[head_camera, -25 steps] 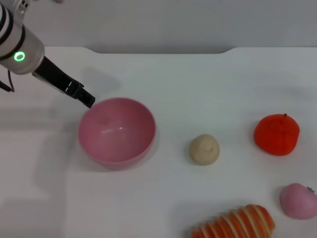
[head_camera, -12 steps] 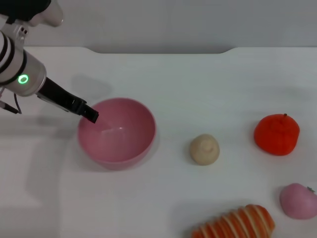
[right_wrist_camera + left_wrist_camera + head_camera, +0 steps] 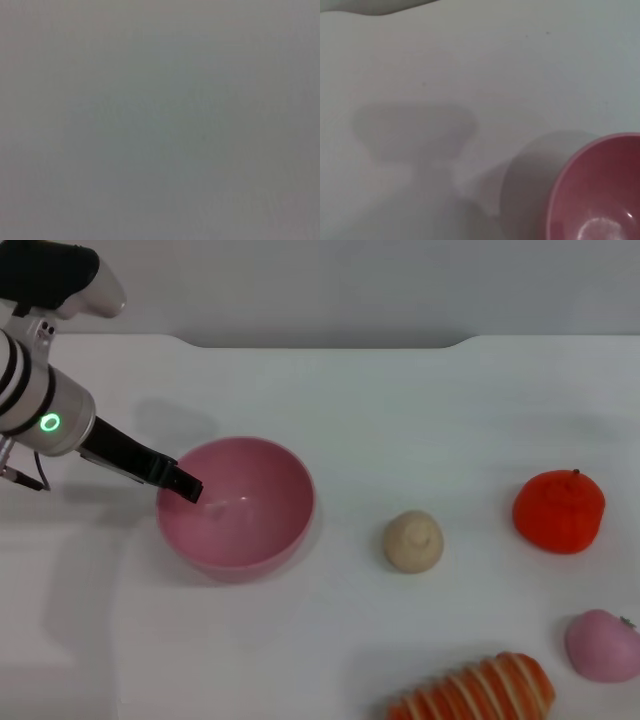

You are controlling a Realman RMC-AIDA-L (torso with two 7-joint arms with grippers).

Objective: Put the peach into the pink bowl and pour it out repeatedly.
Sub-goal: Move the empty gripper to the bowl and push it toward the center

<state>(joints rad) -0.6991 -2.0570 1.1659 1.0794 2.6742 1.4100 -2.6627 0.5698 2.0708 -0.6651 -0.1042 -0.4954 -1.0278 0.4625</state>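
Note:
The pink bowl stands upright and empty on the white table, left of centre. Its rim also shows in the left wrist view as the pink bowl. My left gripper reaches in from the left, its dark tip right at the bowl's left rim, just over the edge. The peach lies far off at the table's front right corner, a soft-pink round fruit with a small stem. My right gripper is out of view; the right wrist view shows only plain grey.
A beige round lump sits right of the bowl. An orange-red tangerine-like fruit lies at the right. An orange-and-white striped piece is at the front edge, beside the peach.
My left arm has swung toward me and lower, bringing the gripper tip from behind the bowl's back-left rim onto its left rim. Bowl and fruits have not moved.

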